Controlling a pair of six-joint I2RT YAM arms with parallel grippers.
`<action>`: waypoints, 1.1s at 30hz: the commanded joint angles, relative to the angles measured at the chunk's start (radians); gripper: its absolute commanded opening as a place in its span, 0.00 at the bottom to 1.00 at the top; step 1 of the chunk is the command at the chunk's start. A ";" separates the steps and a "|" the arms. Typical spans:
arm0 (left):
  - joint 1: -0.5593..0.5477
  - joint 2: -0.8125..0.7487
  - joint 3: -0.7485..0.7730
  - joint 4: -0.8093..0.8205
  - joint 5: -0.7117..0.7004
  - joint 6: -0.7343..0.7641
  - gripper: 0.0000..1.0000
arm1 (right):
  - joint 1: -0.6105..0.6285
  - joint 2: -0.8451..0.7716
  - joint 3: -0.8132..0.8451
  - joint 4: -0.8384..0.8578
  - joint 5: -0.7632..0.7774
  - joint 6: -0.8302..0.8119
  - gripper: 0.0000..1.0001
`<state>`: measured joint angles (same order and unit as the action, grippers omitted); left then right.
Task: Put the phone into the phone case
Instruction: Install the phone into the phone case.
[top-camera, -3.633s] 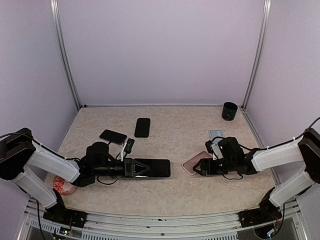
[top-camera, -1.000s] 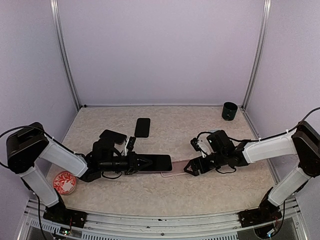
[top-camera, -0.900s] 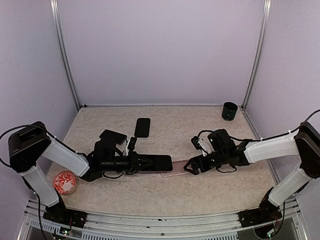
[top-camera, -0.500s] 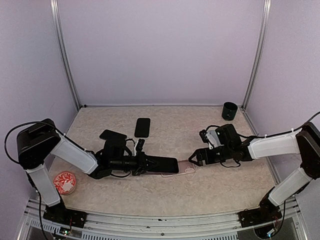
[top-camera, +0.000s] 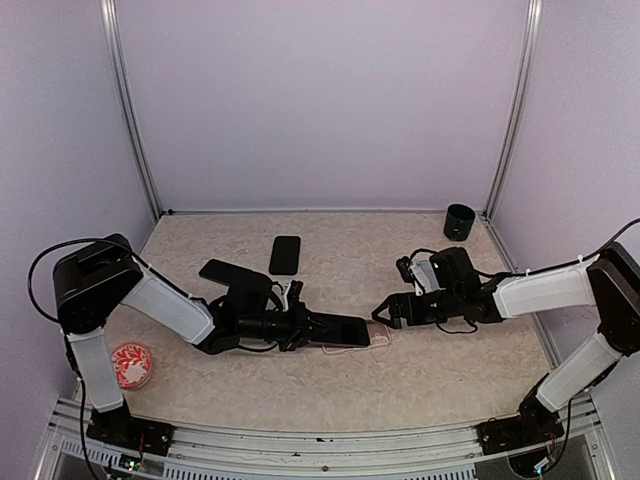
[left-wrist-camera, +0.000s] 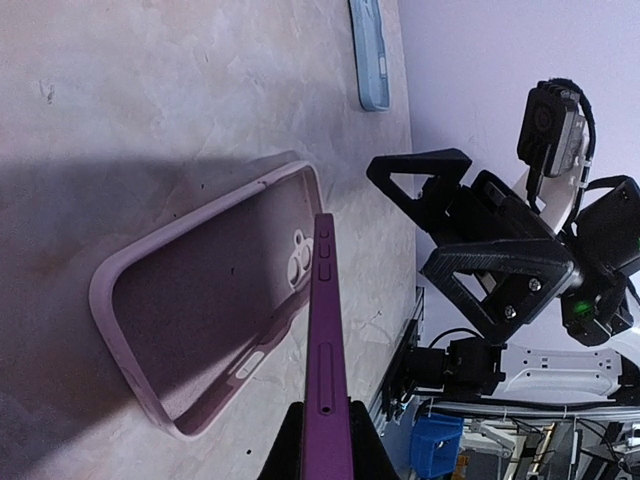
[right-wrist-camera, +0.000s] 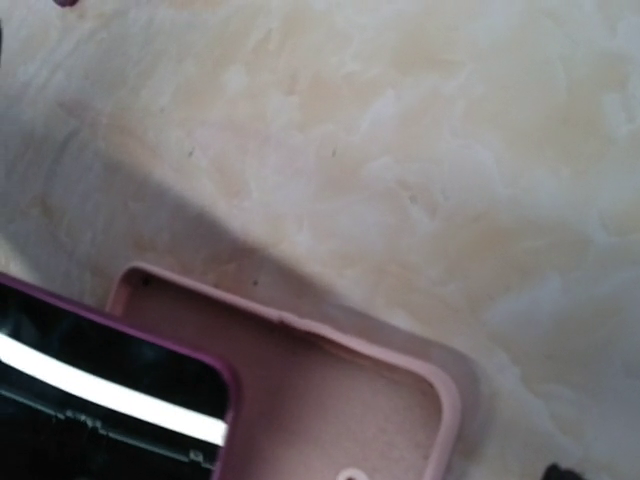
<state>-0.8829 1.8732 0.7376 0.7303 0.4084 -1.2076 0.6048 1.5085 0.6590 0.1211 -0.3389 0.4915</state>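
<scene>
Phone (left-wrist-camera: 328, 380): dark-screened flat smartphone with a purple metal edge, gripped at its near end. Its far end reaches out over the hollow of the case at mid-bench; whether it touches the case floor cannot be told.
Dish (top-camera: 128, 365): small round red-patterned dish near the left edge of the bench, beside the left arm's base.
Spare phones: black flat handset (top-camera: 226, 272) lying just behind the left arm, and a second black handset (top-camera: 285, 254) further back, apart from the first.
Left hand (top-camera: 306, 325): clenched on the phone, one finger on each face, with the arm stretched low toward the centre.
Case (left-wrist-camera: 200, 310): pale pink soft phone case lying open side up on the bench, camera cut-out visible. One end sits under the phone and the other end is bare.
Right hand (top-camera: 383, 311): released, fingers spread wide and holding nothing, just beside the bare end of the case.
Blue case (left-wrist-camera: 372, 55): light blue phone case lying flat beyond the pink one.
Cup (top-camera: 459, 221): black cylindrical cup upright in the far right corner.
Bench (top-camera: 350, 400): beige mottled surface.
</scene>
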 joint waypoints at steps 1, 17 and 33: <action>-0.011 0.026 0.055 0.045 -0.016 -0.034 0.00 | -0.007 0.020 -0.017 0.052 -0.031 0.014 0.97; -0.025 0.105 0.114 0.076 -0.020 -0.092 0.00 | -0.007 -0.010 -0.063 0.104 -0.072 0.056 1.00; -0.028 0.149 0.138 0.095 -0.045 -0.135 0.00 | -0.007 0.012 -0.098 0.166 -0.108 0.090 1.00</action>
<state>-0.9043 2.0014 0.8467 0.7471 0.3759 -1.3243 0.6033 1.5200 0.5808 0.2386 -0.4240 0.5644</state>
